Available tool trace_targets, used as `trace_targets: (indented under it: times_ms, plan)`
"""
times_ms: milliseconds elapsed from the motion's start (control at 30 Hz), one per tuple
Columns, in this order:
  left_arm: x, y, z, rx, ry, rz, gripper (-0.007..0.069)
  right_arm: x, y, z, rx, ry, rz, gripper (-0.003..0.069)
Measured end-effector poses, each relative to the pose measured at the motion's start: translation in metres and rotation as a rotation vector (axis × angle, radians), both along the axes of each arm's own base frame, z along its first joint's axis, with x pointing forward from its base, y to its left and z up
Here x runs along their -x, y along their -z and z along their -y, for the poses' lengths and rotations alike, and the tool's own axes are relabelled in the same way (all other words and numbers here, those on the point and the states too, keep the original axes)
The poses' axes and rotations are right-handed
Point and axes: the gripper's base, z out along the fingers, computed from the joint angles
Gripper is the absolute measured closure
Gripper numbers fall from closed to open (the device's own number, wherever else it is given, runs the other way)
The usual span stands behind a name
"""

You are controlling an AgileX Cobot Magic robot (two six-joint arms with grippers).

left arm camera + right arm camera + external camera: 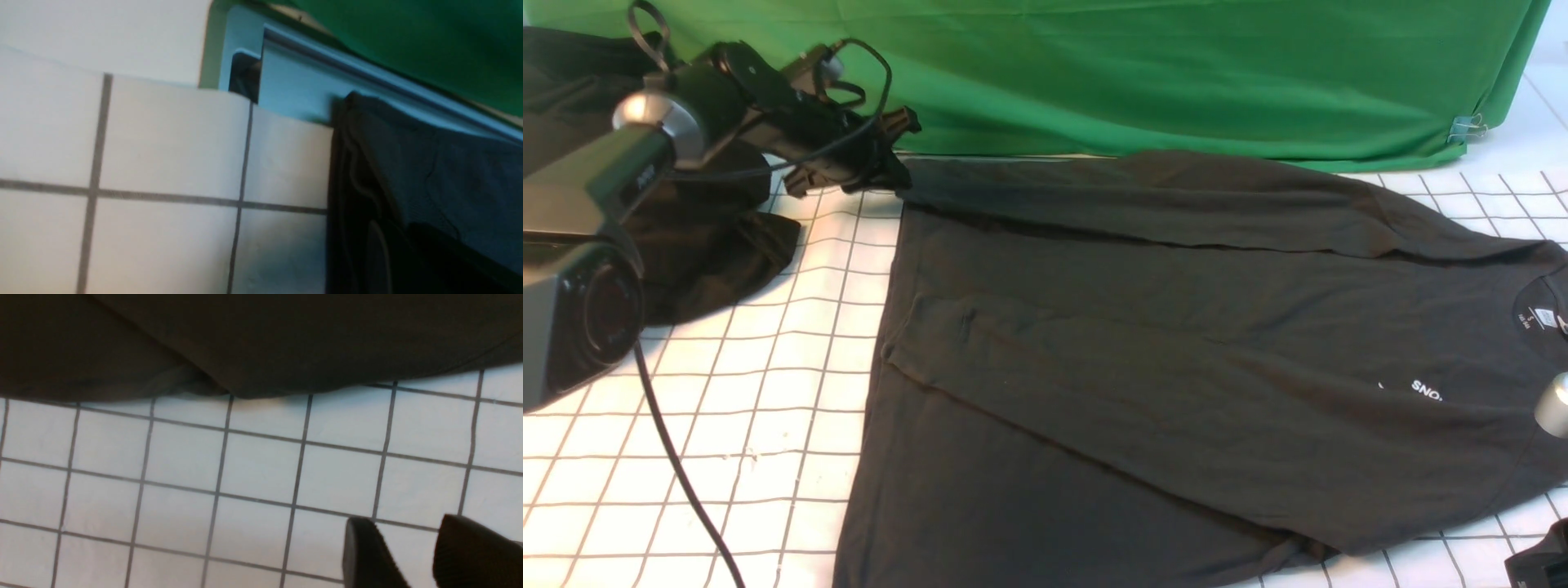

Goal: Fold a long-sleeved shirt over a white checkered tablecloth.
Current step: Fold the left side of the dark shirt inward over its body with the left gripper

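Observation:
The long-sleeved shirt [1176, 343] lies flat across the white checkered tablecloth [768, 392], collar to the right. Its white neck label [1542, 317] and part of the chest print [1425, 389] show. A long strip is folded over along its far side. My left gripper [900, 159] sits at the shirt's far left corner. In the left wrist view dark shirt cloth [429, 163] fills the space round the jaws, so their state is unclear. My right gripper [416, 547] hangs open over bare tablecloth [245, 469], just short of the shirt's near edge [261, 339].
A black shapeless heap of cloth [703, 245] lies at the far left behind my left arm. The green backdrop [1135, 73] closes off the back, held by a clip [1467, 126]. A black cable [678, 474] crosses the near left. The blue table edge [294, 81] shows past the tablecloth.

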Motion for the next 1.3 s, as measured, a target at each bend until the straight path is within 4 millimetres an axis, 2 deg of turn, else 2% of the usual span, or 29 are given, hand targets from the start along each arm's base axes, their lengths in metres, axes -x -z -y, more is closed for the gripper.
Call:
trace_targets:
  times_ms: [200,400,567,600,700,733,833,867,900,1033,1100,1167,1300]
  plan:
    - [0.004,-0.032,-0.010,0.054,-0.018,0.044,0.0610,0.000,0.000,0.000,0.000,-0.001,0.000,0.0418]
    - [0.016,-0.049,-0.002,0.117,0.047,-0.022,0.0610,0.000,0.000,0.000,0.000,-0.001,0.000,0.0418]
    - [0.035,-0.084,0.004,0.120,0.134,-0.053,0.0610,0.000,0.000,0.000,0.001,-0.002,0.000,0.0428]
    - [0.046,-0.099,0.009,0.107,0.187,-0.075,0.0610,0.000,0.000,0.000,0.002,-0.004,0.001,0.0468]
    - [0.067,-0.121,0.022,0.055,0.266,-0.108,0.0610,0.000,0.000,0.000,0.009,-0.018,0.005,0.0608]
    - [0.070,-0.123,0.025,0.050,0.273,-0.110,0.0610,0.000,0.000,0.000,0.010,-0.019,0.007,0.0619]
    - [0.097,-0.130,0.043,-0.048,0.327,-0.168,0.0610,-0.002,-0.001,0.000,0.013,-0.028,0.026,0.0657]
    - [0.101,-0.131,0.043,-0.054,0.330,-0.176,0.0610,-0.002,-0.001,0.000,0.013,-0.028,0.026,0.0658]
    - [0.115,-0.130,0.049,-0.088,0.341,-0.207,0.0610,-0.002,-0.003,0.000,0.015,-0.034,0.032,0.0662]
    - [0.149,-0.129,0.047,-0.126,0.320,-0.246,0.0610,-0.006,-0.012,0.000,0.025,-0.044,0.064,0.0666]
    - [0.169,-0.117,0.044,-0.122,0.289,-0.275,0.0610,-0.008,-0.019,0.000,0.031,-0.048,0.087,0.0667]
    - [0.192,-0.094,0.044,-0.119,0.252,-0.306,0.0610,-0.013,-0.031,-0.001,0.029,-0.048,0.131,0.0666]
    - [0.220,-0.039,0.053,-0.128,0.228,-0.381,0.0610,-0.019,-0.054,-0.001,0.022,-0.048,0.208,0.0666]
